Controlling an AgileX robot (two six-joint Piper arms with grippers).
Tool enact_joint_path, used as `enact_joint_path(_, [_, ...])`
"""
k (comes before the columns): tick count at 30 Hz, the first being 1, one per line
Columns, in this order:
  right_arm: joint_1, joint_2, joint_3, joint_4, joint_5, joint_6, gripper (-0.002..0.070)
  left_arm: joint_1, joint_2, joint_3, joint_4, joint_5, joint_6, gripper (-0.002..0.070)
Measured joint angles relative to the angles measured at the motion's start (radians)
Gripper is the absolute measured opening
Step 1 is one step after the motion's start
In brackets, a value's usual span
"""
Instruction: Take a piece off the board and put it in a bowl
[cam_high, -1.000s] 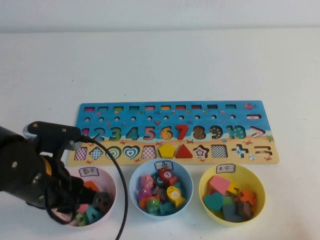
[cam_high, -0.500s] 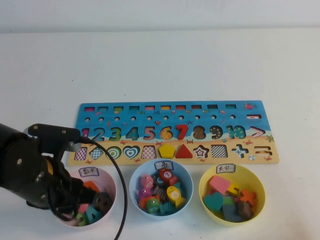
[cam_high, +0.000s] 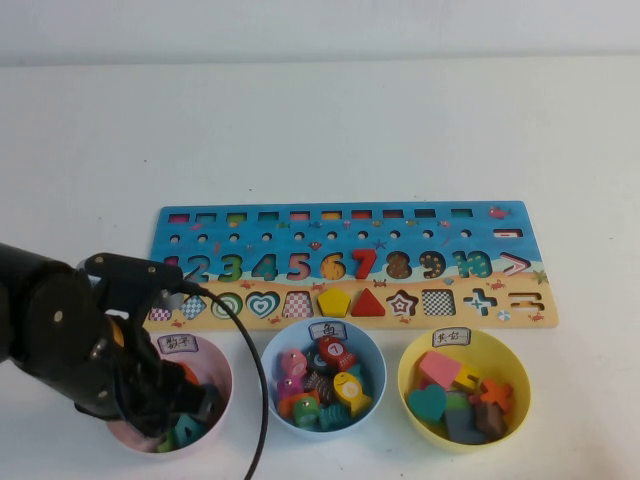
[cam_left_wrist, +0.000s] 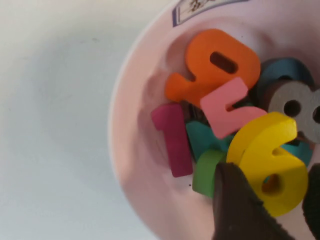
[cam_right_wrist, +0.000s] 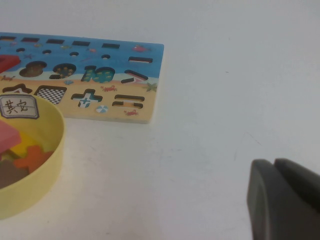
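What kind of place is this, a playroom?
More likely a robot test table: plain white, holding only a puzzle board and three labelled sorting bowls. The left gripper holds a yellow 6 over the pink bowl; the right gripper waits aside.

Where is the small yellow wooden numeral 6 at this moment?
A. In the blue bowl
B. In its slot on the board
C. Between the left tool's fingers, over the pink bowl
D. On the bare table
C: the left wrist view shows the small yellow wooden numeral 6 between the dark fingers of the left tool, over the round pale pink plastic bowl; the right tool rests far away.
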Motion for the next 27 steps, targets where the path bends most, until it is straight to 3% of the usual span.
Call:
enact_joint_path(8, [0.0,0.0,0.0,0.0,0.0,0.0,-0.0017,0.0,-0.003,0.0,-0.004,-0.003,0.002,0.0351])
enact_joint_path(16, [0.0,0.0,0.0,0.0,0.0,0.0,-0.0017,0.0,-0.173,0.0,-0.001,0.005,0.002,0.036])
enact_joint_path(19, [0.0,0.0,0.0,0.0,0.0,0.0,-0.0017,0.001,-0.264,0.0,0.012,0.017,0.002,0.0279])
enact_joint_path(23, [0.0,0.0,0.0,0.0,0.0,0.0,-0.0017,0.001,-0.389,0.002,0.012,0.063,-0.004,0.0076])
enact_joint_path(27, [0.0,0.0,0.0,0.0,0.0,0.0,-0.0017,0.001,-0.552,0.027,0.028,0.052,-0.007,0.0013])
